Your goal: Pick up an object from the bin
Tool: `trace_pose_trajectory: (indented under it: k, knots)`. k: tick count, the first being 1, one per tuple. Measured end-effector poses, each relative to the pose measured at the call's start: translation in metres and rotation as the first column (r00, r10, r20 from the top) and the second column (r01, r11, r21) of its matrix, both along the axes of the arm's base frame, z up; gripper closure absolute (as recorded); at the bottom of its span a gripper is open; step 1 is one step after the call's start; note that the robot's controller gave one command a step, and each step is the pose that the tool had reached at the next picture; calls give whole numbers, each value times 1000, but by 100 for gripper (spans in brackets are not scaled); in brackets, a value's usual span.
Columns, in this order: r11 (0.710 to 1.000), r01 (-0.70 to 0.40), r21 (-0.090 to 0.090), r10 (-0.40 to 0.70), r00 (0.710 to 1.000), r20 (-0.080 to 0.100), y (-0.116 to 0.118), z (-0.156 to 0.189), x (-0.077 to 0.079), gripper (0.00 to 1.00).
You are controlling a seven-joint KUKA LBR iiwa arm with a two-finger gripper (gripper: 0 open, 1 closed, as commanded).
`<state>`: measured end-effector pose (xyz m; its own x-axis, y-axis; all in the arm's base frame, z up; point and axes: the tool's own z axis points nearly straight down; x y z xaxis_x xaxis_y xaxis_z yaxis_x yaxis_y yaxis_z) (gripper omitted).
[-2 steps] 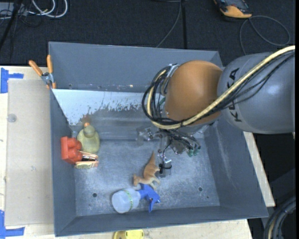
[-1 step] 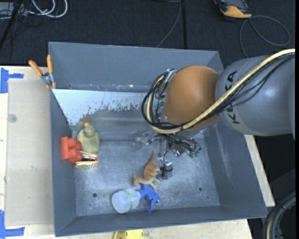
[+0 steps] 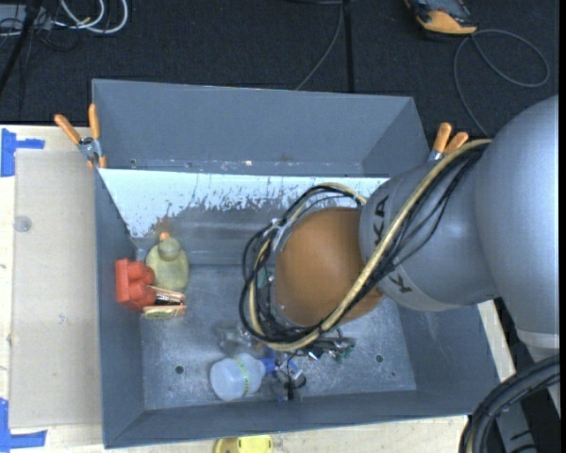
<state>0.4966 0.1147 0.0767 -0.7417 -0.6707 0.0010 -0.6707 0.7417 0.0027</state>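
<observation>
The arm reached down into the grey bin, and its orange cover and looped cables hid most of what hung below the wrist. The claw sat low over the bin floor, close to the near wall. So little of it could be seen under the cover that I could not tell whether it was open or closed, and nothing could be seen gripped in it.

The thing nearest the claw was a pale, whitish container lying on its side just to the claw's left, close enough that the two may have touched, though the view did not settle that. Its long axis seemed to run roughly left to right, so that one end pointed toward the claw. In my judgement the coming move turned on this: the claw stood beside the container rather than over it, and would need to shift leftward and close across the narrow way of the body.

Some small dark bits lay just to the claw's right, too small to name. Well to the claw's left and farther back lay a yellowish bottle, a red block touching it, and a small gold-and-red piece just in front of them.
</observation>
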Motion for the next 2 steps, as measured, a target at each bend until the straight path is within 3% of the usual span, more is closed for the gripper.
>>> trace_pose_trajectory:
  k: [1,2]
  knots:
    - [1000,-6,0,6,1000,-2,-1,5,4,100]
    - [1000,-6,0,6,1000,-2,-1,5,4,100]
